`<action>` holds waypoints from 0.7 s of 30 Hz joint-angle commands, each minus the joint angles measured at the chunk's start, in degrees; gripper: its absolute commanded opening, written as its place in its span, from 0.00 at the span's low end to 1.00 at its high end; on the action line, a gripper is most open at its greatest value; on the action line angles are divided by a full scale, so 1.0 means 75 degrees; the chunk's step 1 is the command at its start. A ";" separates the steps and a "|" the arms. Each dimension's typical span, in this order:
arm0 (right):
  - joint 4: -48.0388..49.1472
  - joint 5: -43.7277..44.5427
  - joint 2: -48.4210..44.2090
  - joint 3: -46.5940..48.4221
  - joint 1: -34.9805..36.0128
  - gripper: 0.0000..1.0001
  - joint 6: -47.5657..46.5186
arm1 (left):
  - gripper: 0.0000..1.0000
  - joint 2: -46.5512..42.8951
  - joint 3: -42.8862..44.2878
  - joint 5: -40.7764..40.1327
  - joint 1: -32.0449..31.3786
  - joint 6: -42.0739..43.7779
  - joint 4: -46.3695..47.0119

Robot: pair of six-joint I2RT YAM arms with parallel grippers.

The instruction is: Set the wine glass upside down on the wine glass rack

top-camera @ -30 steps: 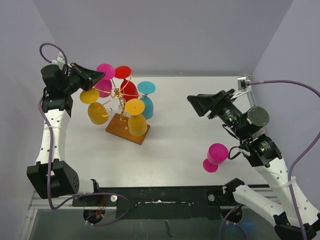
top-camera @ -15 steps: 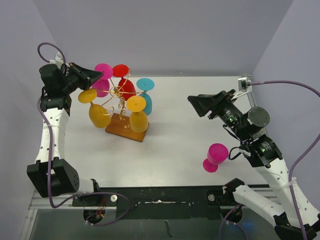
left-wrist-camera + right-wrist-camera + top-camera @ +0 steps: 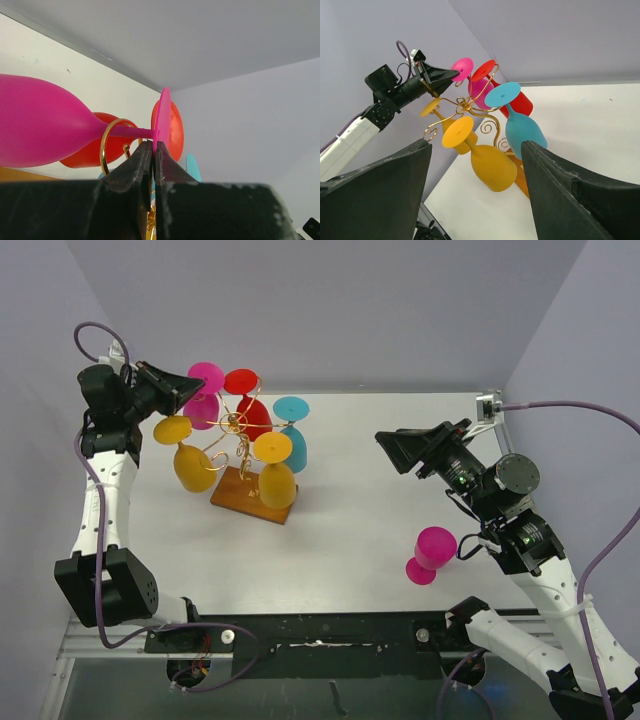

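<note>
Nudged leftward, the wine glass rack (image 3: 235,495) stood just ahead of the left gripper (image 3: 153,146), which was clamped on the foot of one magenta wine glass (image 3: 45,127) hung there beside two yellow glasses (image 3: 490,167), one red glass (image 3: 519,103) and one teal glass (image 3: 526,132). The right gripper (image 3: 392,450) gaped empty, with another magenta glass (image 3: 432,552) behind it.

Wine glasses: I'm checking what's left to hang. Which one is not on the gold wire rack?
The magenta wine glass on the white table beside the right arm; the other five hang on the gold wire rack.
</note>
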 commanded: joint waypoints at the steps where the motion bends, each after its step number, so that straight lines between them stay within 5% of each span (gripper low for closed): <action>1: 0.0289 0.0115 -0.0085 0.0019 -0.0031 0.73 -0.0076 | 0.00 0.0011 0.0434 0.0189 0.0073 -0.0137 0.0698; 21: 0.0330 0.0033 -0.0012 0.0042 -0.0038 0.73 -0.0039 | 0.00 -0.0374 0.0721 -0.0189 0.0400 0.0592 -0.0466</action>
